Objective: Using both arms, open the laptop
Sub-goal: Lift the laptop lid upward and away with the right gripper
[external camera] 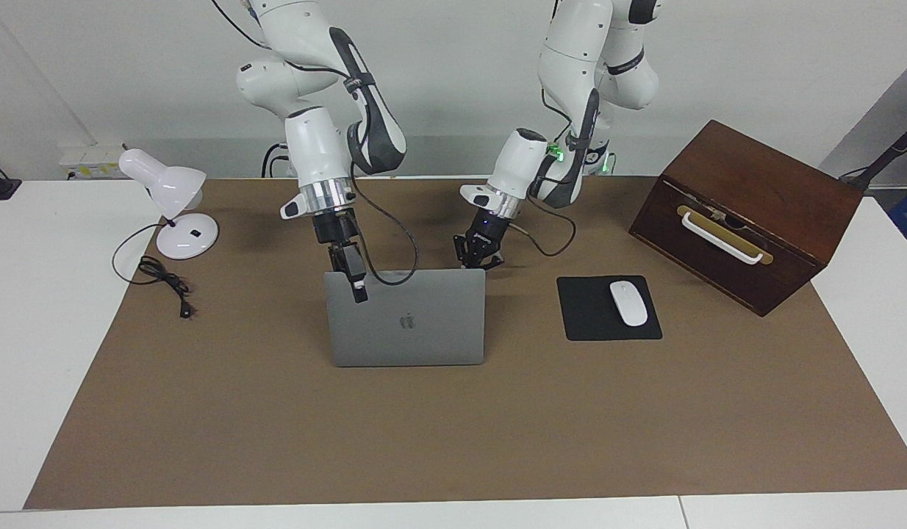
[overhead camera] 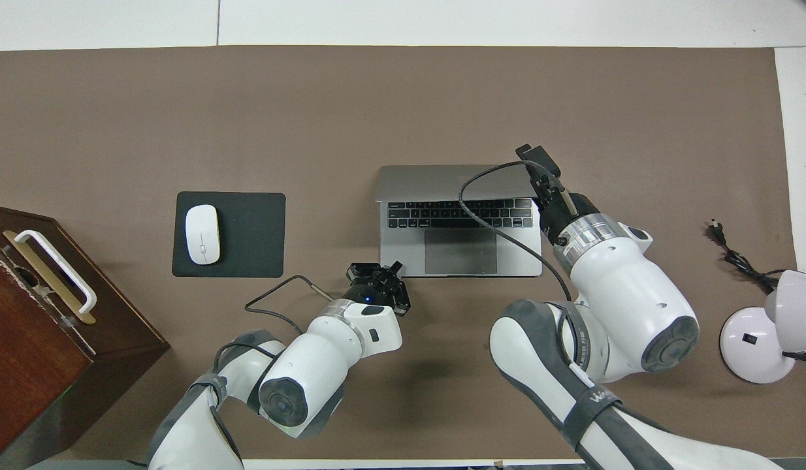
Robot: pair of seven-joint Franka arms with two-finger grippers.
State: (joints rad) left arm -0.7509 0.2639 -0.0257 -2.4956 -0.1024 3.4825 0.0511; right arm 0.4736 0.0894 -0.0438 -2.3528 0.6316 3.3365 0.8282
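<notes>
On the middle of the brown surface (external camera: 453, 441), the slim silver-grey laptop (external camera: 406, 317) stands open, lid almost upright. Right claw (external camera: 356, 283) pinches the lid's top edge. Left claw (external camera: 478, 252) waits low by the laptop's near corner; I cannot tell its grip. Little is left.

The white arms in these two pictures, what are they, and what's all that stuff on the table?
They are two robot arms, each ending in a small black gripper. One picture is taken from across the table, facing the robots. The other looks down from above their own end.

On the brown table a silver laptop stands open. The right gripper is at the top edge of its lid, and the left gripper is low by the corner of its base.

A white mouse lies on a black mouse pad beside the laptop. A wooden box sits at the left arm's end and a white desk lamp at the right arm's end.
</notes>
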